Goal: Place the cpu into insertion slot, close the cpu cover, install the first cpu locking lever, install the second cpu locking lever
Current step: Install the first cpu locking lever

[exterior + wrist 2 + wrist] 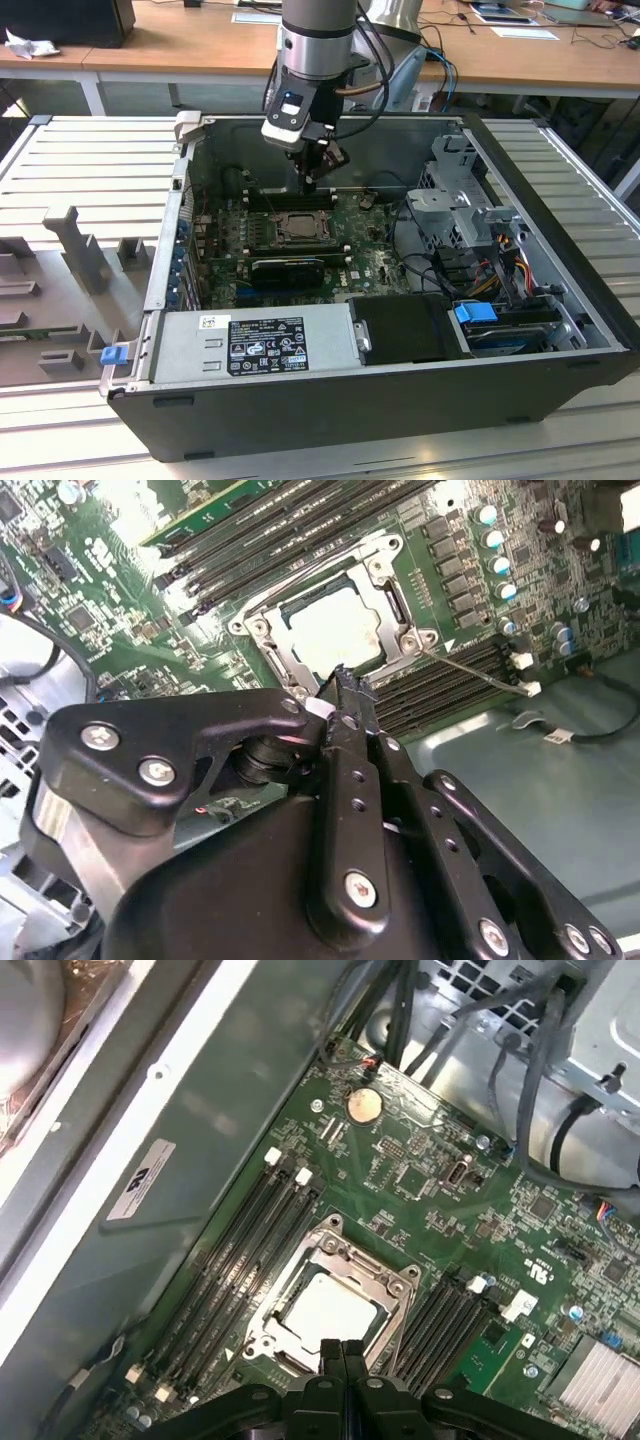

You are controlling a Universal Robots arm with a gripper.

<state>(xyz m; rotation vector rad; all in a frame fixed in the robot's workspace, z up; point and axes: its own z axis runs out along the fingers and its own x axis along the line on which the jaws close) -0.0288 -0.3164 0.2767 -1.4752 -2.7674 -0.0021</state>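
The cpu (pixel 330 1310) (pixel 335 630) lies flat in the insertion slot (pixel 296 229) on the green motherboard, its pale silver top showing. The cpu cover (pixel 345 1252) (pixel 395 605), a grey metal frame, lies down around the chip. A thin wire lever (pixel 470 666) runs out from one corner of the frame, alongside the memory slots. My gripper (pixel 318 176) (pixel 335 1348) (pixel 341 676) hangs just above the socket's edge. Its fingertips are pressed together, shut, with nothing between them.
Black memory slots (pixel 235 1250) flank the socket on both sides. A memory module sits in front of it. The power supply (pixel 255 345), the drive cage with cables (pixel 470 225) and the case walls (pixel 170 230) hem in the board.
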